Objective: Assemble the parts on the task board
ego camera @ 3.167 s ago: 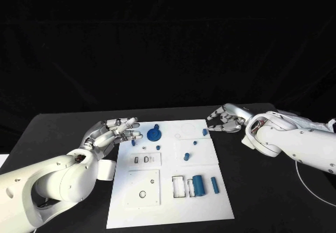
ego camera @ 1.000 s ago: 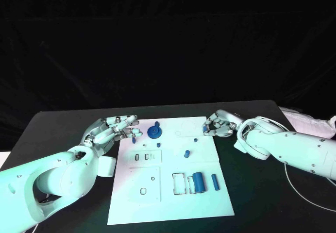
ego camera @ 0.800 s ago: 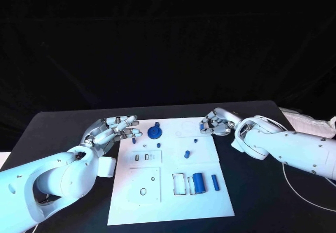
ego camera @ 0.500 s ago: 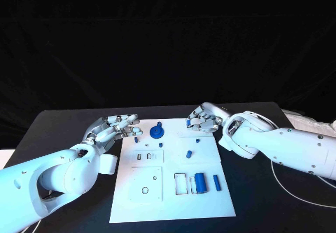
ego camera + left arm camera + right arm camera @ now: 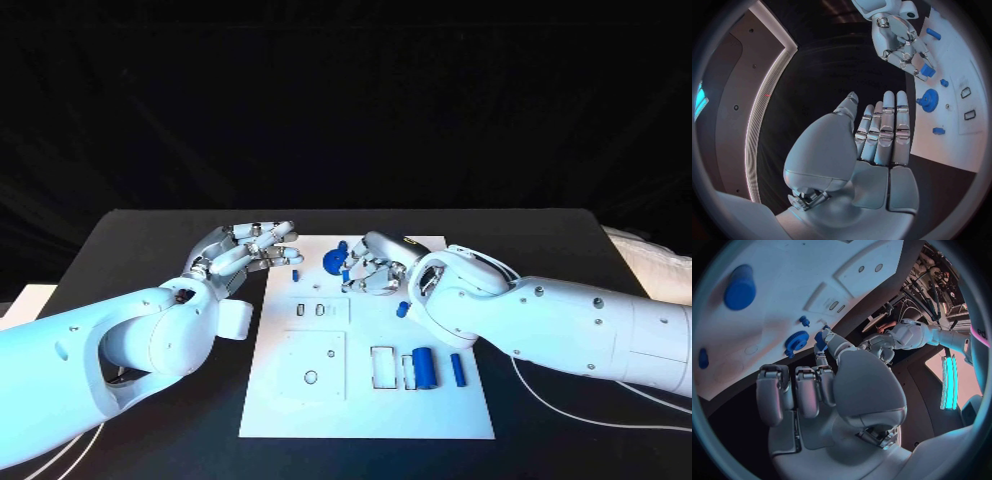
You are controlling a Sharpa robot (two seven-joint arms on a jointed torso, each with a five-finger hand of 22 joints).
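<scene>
Task board (image 5: 368, 405): white plate, centre of the black tabletop (image 5: 144, 240). Right hand (image 5: 372, 268): over the board's upper middle, pinching a small blue part (image 5: 927, 70); the part is largely hidden by fingers in the head view. Left hand (image 5: 248, 248): at the board's upper-left edge, fingers apart, holding nothing. Blue gear (image 5: 336, 260): partly covered by the right hand. Blue cylinder (image 5: 426, 366): lower right of board.

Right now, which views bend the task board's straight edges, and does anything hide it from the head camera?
Head view: the task board keeps straight edges, but the right hand, pinching a blue part, overlaps its far end. Left wrist view: fisheye curves the board's edge; the left hand blocks the middle. Right wrist view: board lines bow likewise.
</scene>
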